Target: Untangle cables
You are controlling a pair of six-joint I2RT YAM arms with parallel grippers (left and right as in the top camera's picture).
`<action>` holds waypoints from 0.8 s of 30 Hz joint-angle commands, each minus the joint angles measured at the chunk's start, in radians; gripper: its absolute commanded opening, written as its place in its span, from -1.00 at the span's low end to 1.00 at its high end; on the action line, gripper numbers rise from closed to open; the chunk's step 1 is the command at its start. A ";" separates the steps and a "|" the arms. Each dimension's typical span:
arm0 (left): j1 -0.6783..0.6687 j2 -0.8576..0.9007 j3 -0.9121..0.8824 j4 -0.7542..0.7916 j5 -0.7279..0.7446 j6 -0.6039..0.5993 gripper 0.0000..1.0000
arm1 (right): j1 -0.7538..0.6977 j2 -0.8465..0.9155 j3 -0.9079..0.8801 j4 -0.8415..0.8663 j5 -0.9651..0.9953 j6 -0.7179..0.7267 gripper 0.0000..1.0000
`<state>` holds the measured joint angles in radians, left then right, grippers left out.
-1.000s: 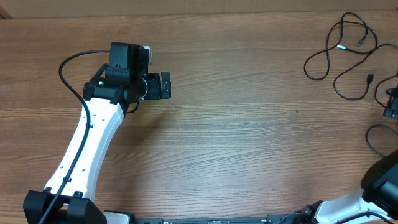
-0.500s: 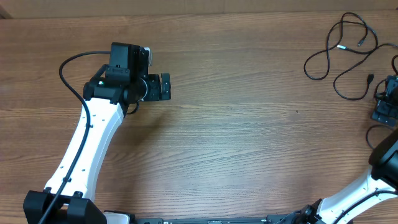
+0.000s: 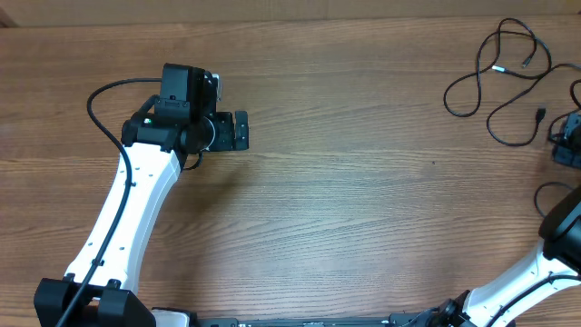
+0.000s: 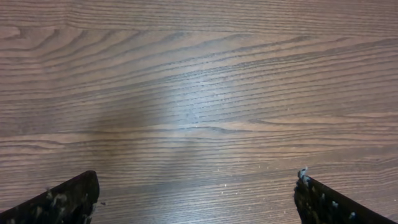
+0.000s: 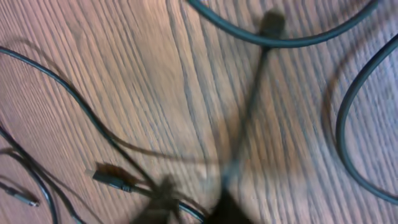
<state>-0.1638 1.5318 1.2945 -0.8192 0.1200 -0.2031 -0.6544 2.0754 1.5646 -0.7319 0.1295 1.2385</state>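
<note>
The right hand [image 3: 568, 143] is cropped by the overhead edge, its wrist view blurred

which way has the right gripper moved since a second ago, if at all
Yes: the right gripper has crept left in the overhead view, nearer the small plug end of the cables.

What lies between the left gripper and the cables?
Nothing but bare wooden table. In the overhead view, the stretch from the left gripper to the cables at the far right holds no object.
</note>
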 commanded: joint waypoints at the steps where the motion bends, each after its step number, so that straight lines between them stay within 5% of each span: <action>1: -0.007 -0.015 -0.003 0.001 0.004 0.001 1.00 | -0.002 0.013 0.005 0.005 0.042 -0.018 -0.92; 9: -0.007 -0.015 -0.003 0.001 0.004 0.000 1.00 | -0.001 0.012 0.022 0.220 -0.338 -0.491 -0.92; 16: -0.007 -0.015 -0.003 0.002 0.004 -0.003 1.00 | 0.000 0.012 0.038 0.121 -0.360 -0.800 -0.92; 24: -0.007 -0.015 -0.003 0.053 0.005 -0.022 1.00 | 0.026 0.008 0.053 0.067 -0.456 -0.877 -0.92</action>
<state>-0.1638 1.5318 1.2945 -0.7746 0.1200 -0.2043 -0.6495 2.0796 1.5749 -0.6693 -0.2661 0.4393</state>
